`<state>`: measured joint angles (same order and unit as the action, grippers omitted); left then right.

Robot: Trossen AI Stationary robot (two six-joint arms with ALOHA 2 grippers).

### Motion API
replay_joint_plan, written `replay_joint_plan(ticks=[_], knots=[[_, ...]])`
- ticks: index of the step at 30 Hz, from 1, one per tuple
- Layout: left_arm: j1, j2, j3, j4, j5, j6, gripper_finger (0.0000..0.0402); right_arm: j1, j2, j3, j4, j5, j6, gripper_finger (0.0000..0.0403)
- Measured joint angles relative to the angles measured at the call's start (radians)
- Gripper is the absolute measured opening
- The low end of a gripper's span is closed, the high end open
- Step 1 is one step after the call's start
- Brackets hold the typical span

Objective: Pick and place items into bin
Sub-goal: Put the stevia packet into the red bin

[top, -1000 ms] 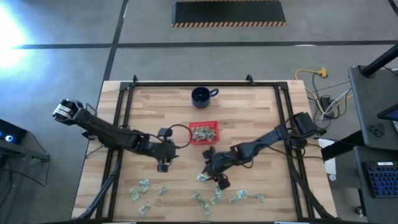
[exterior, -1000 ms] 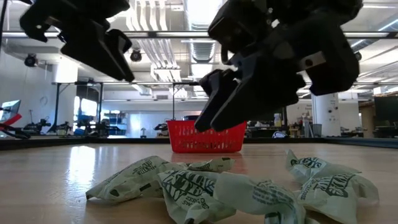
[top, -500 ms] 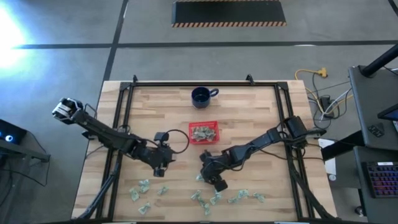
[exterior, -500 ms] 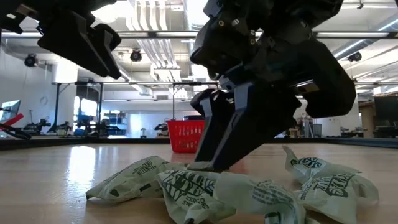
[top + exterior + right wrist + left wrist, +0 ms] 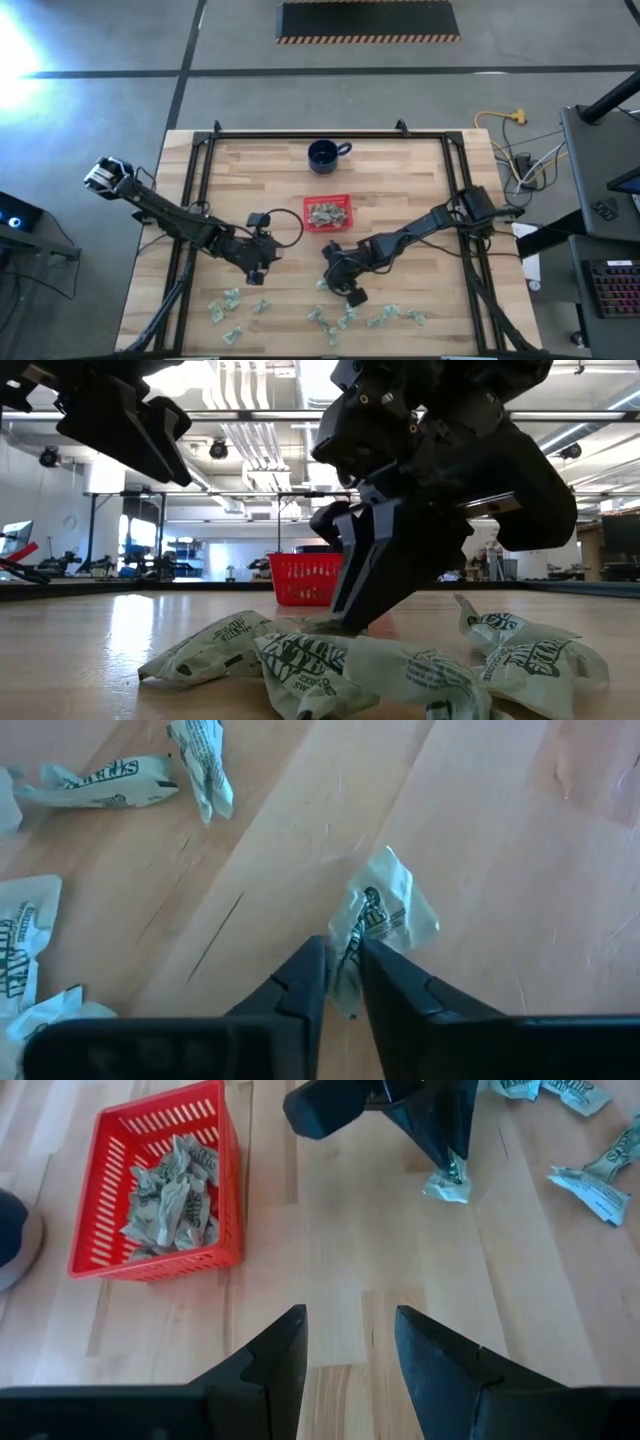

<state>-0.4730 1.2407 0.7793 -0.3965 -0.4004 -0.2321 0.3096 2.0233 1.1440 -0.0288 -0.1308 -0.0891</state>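
Pale butcher-block wooden table (image 5: 400,200) with two dark arms low over it

One small crumpled pale green-and-whitish wrapper (image 5: 385,920) lies on the wood, pinched at its edge between the nearly closed fingers of the right gripper (image 5: 343,970), near the table's middle; more such wrappers (image 5: 340,318) are scattered along the near edge, others fill the shallow square red plastic basket (image 5: 215,1200) beside the dark blue mug (image 5: 323,155); the left gripper (image 5: 350,1340) hovers with fingers spread, holding nothing, just left of the basket
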Motion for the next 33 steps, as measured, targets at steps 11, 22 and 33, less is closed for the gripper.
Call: replay_joint_plan(ticks=[11,22,33], knots=[[-0.001,0.0,0.001,-0.019,0.001,-0.001,0.0137,0.0,-0.16,-0.016,-0.057,0.074,-0.06,0.002],[-0.009,0.0,0.0,-0.066,0.002,-0.05,0.0137,-0.094,-0.367,-0.117,-0.121,0.453,-0.074,0.0022],[-0.014,0.0,-0.001,-0.064,0.002,-0.053,0.0137,-0.265,-0.38,-0.186,-0.097,0.472,0.014,0.0022]])
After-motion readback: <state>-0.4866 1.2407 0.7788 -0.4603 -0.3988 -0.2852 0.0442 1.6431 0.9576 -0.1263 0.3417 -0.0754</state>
